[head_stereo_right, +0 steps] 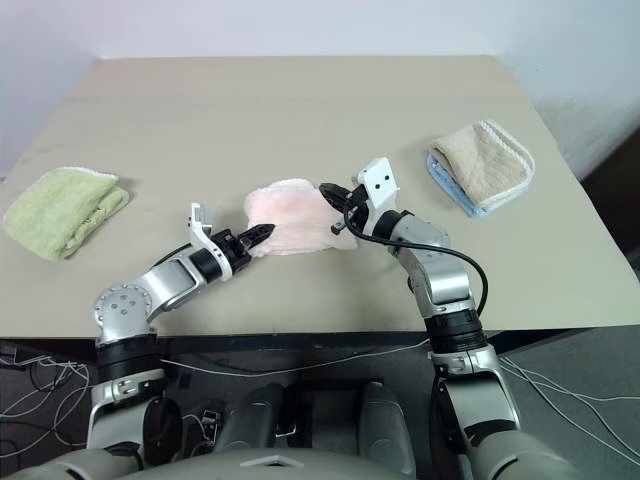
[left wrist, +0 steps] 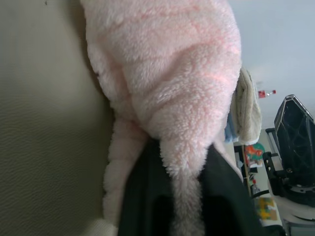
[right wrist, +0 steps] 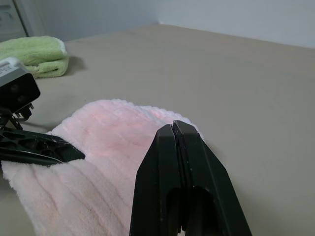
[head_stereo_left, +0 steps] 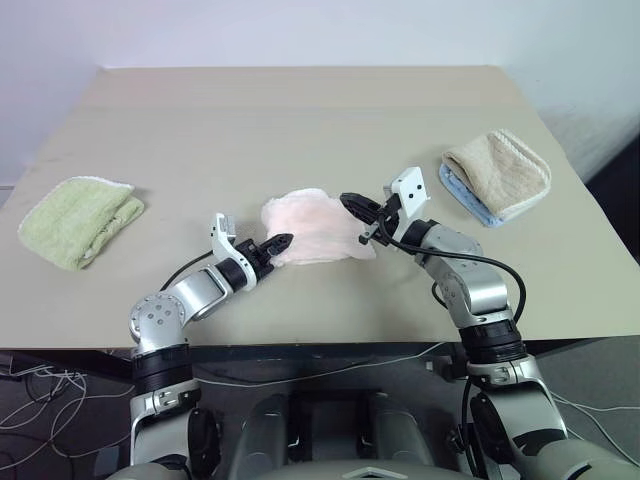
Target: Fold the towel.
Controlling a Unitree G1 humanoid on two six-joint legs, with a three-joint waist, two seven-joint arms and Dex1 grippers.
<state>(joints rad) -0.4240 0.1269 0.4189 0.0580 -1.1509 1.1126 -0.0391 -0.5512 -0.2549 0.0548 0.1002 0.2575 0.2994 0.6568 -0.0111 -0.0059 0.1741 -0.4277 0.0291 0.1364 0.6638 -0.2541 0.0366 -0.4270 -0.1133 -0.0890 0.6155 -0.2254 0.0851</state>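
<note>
The pale pink towel [head_stereo_left: 315, 225] lies folded into a small pad in the middle of the table [head_stereo_left: 300, 120]. My left gripper [head_stereo_left: 283, 241] is at the pad's left edge, shut on a fold of the pink cloth; in the left wrist view the fold [left wrist: 179, 147] sits pinched between the two black fingers. My right gripper [head_stereo_left: 350, 203] reaches over the pad's right edge, its fingers [right wrist: 173, 147] pressed together. Nothing shows between their tips. The towel's underside and its far edge behind the right gripper are hidden.
A folded light green towel [head_stereo_left: 80, 220] lies at the table's left. At the right lies a beige towel [head_stereo_left: 500, 170] on a blue cloth [head_stereo_left: 470, 200]. The table's front edge [head_stereo_left: 300, 345] runs just below both arms.
</note>
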